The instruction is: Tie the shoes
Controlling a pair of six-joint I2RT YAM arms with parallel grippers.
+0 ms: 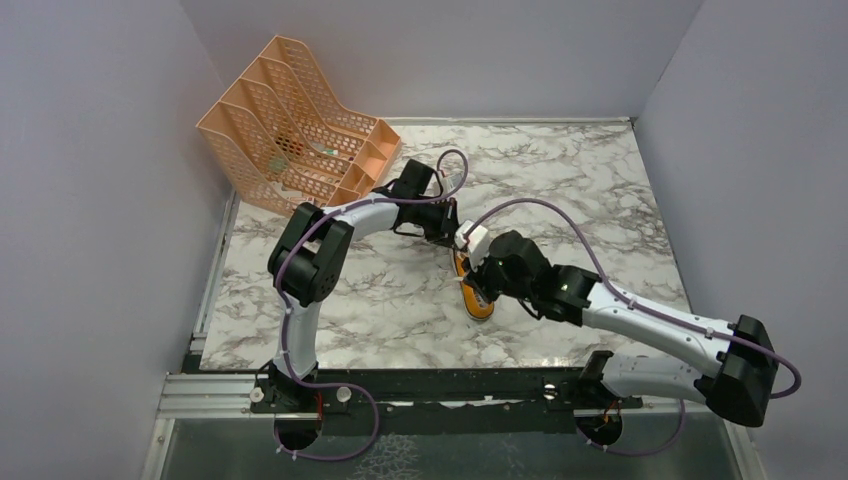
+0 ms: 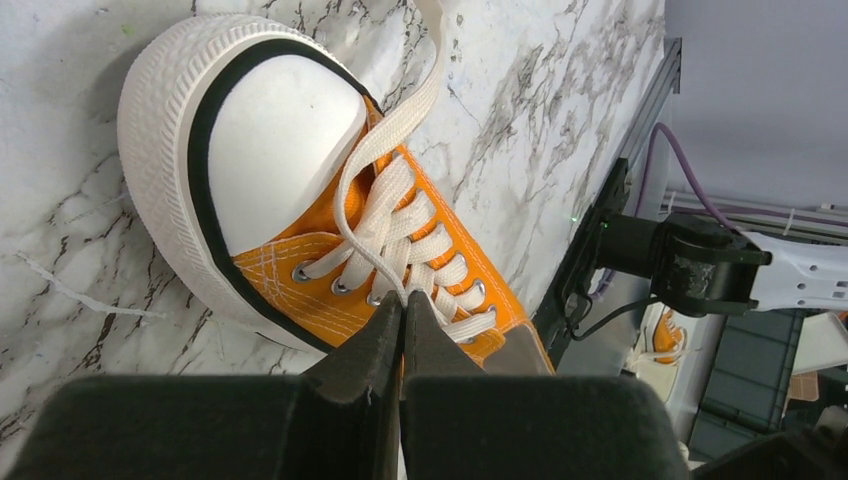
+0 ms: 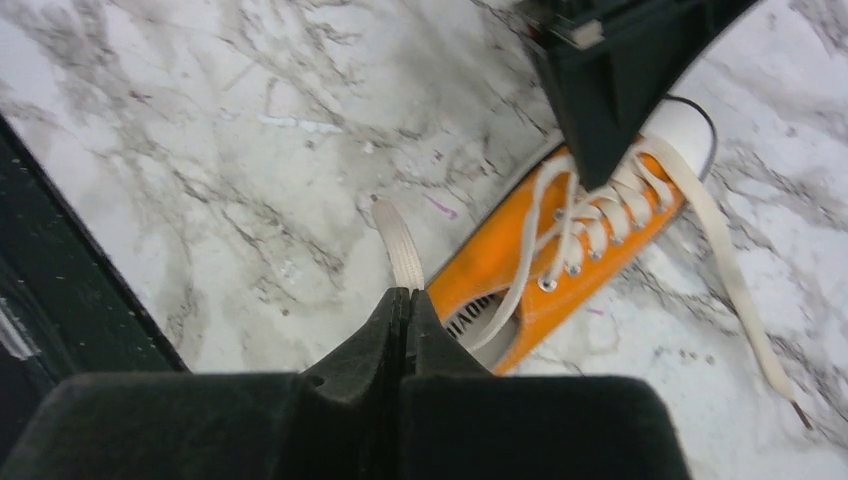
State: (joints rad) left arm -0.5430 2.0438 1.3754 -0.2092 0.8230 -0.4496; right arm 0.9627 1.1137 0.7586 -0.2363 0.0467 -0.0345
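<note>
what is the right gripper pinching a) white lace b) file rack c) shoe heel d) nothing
a: the right gripper is shut on a flat white lace that sticks out from its tips, just off the orange shoe.

DESK: How did the two look from above?
PHOTOGRAPHER: The left arm [image 1: 365,212] and right arm [image 1: 650,318] had glossy white shells between chunky black joint housings.
DESK: Cabling?
PHOTOGRAPHER: A thin purple cable [image 1: 545,204] ran along each arm, fastened with small white ties.
DESK: And the ends?
PHOTOGRAPHER: The left gripper [image 2: 404,300] and right gripper [image 3: 404,295] had matt black, wedge-shaped fingers [image 2: 365,355] that tapered from blocky black bodies to narrow tips.
</note>
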